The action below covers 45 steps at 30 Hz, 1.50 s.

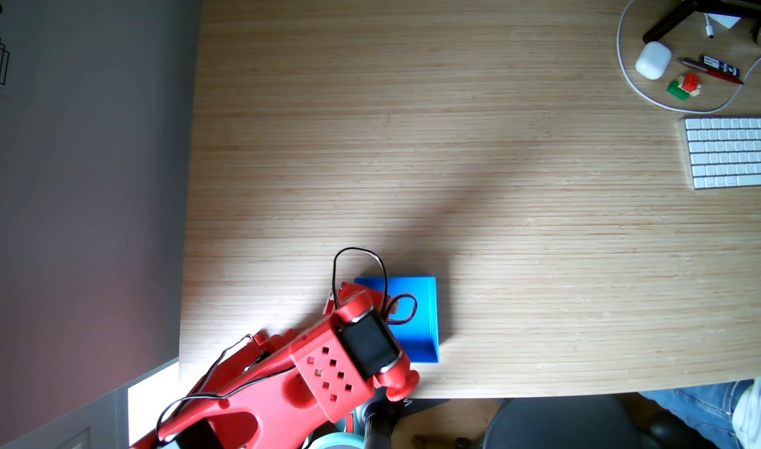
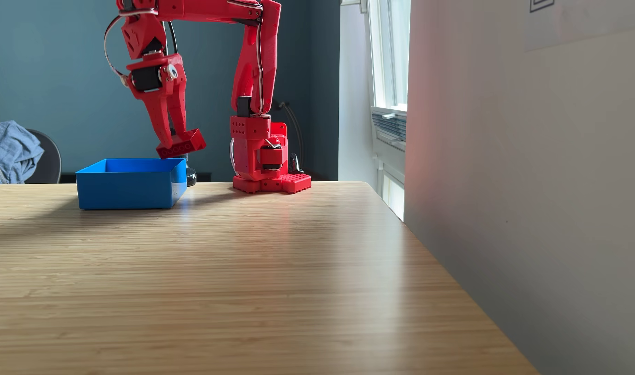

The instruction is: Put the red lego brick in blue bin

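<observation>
In the low side fixed view, the red lego brick (image 2: 181, 144) hangs tilted in the air, its lower end just above the back right rim of the blue bin (image 2: 128, 189). My red gripper (image 2: 172, 139) points down and is shut on the brick. From above, in the other fixed view, my arm covers the left part of the blue bin (image 1: 417, 319), and the brick and fingertips are hidden under the wrist.
The arm's red base (image 2: 269, 162) stands right of the bin. At the far right corner from above lie a white keyboard (image 1: 733, 152), a small red-green-white lego cluster (image 1: 684, 86), pens, a white case and a cable. A chair and a person's leg (image 1: 711, 410) are at the table's edge.
</observation>
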Each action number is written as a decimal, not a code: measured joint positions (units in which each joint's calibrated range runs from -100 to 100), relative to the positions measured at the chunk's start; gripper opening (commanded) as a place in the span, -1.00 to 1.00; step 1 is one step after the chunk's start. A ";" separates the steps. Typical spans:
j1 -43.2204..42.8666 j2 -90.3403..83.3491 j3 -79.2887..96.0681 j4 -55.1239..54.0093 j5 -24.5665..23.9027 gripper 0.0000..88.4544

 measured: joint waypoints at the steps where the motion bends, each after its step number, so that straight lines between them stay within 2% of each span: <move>1: 0.49 0.00 0.87 -0.71 0.15 -1.00; 15: 6.48 0.00 2.97 -9.40 1.42 -1.00; 28: 7.94 -0.42 14.67 -20.39 1.42 -1.00; 32: 7.94 -0.42 14.76 -20.62 1.42 -0.99; 36: 7.94 -0.42 14.76 -20.62 1.42 -0.72; 37: 7.94 -0.42 14.76 -20.62 1.42 -0.71; 45: 3.89 -0.42 5.68 -10.75 0.00 -0.93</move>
